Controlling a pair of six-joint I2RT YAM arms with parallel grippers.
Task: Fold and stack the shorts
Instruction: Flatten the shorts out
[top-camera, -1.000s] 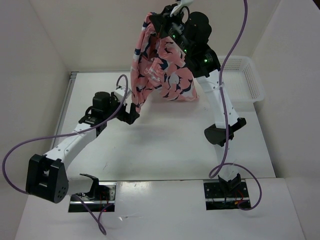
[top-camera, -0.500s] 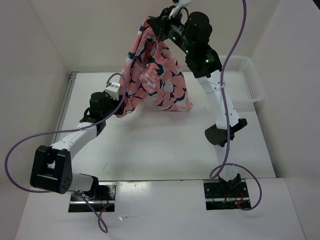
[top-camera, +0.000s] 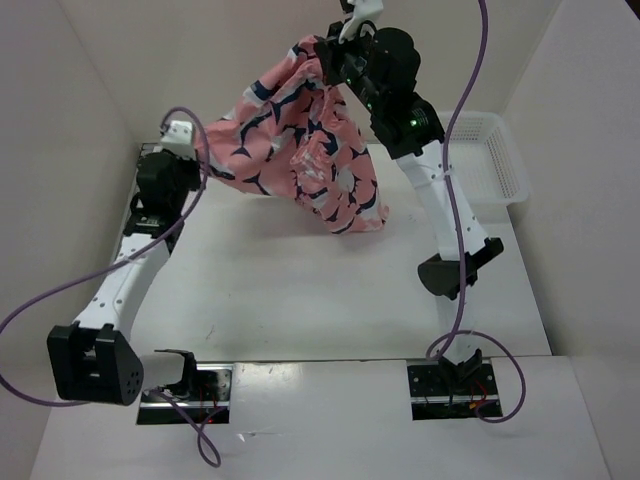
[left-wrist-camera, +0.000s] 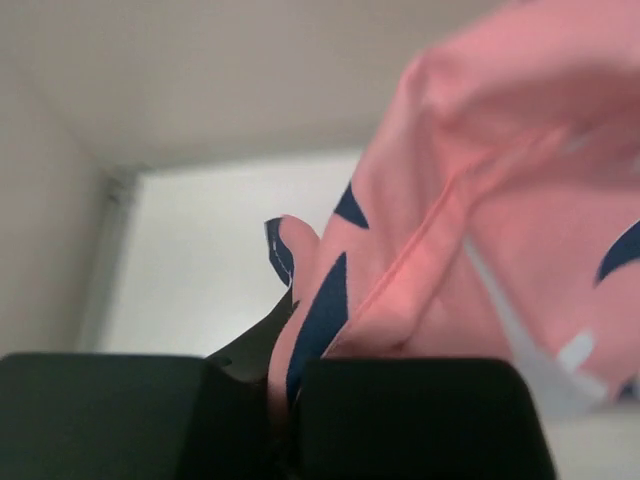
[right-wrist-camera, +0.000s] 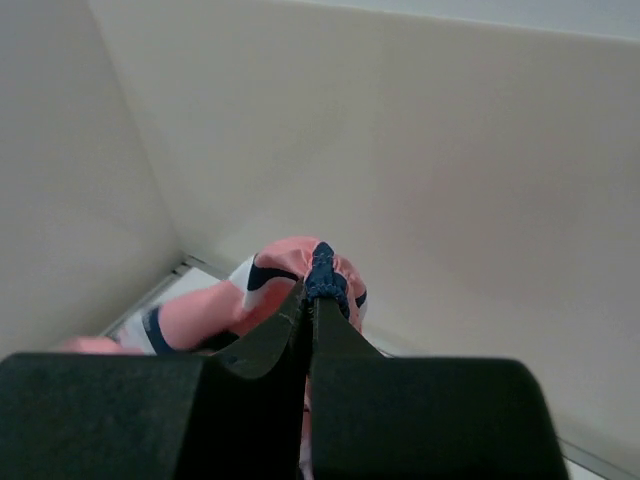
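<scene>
Hanging shorts (top-camera: 290, 130) stretched between two closed tools

At the far-left corner of the worktop (top-camera: 300, 290), the left tool (top-camera: 203, 160) has its jaws pressed together on a pinch of the garment's edge. Its wrist view shows the cloth squeezed into the slit between the two dark fingers (left-wrist-camera: 240, 365), with a stitched seam running up and away from them.

From that grip the shorts slant upward to the right, spread like a slack sheet in the air over the far part of the worktop. A loose bunch droops from the middle toward the surface; whether its lowest fold touches down cannot be told. The fabric is salmon pink, scattered with navy-and-white whale shapes, and crumpled into gathers near the upper grip.

High at the top centre, the right tool (top-camera: 325, 50) is clamped tight on the other end, a navy-edged bit of cloth poking out past its tips.

Well to the right, a white mesh basket (top-camera: 492, 150) sits on the worktop, apart from the shorts.
</scene>
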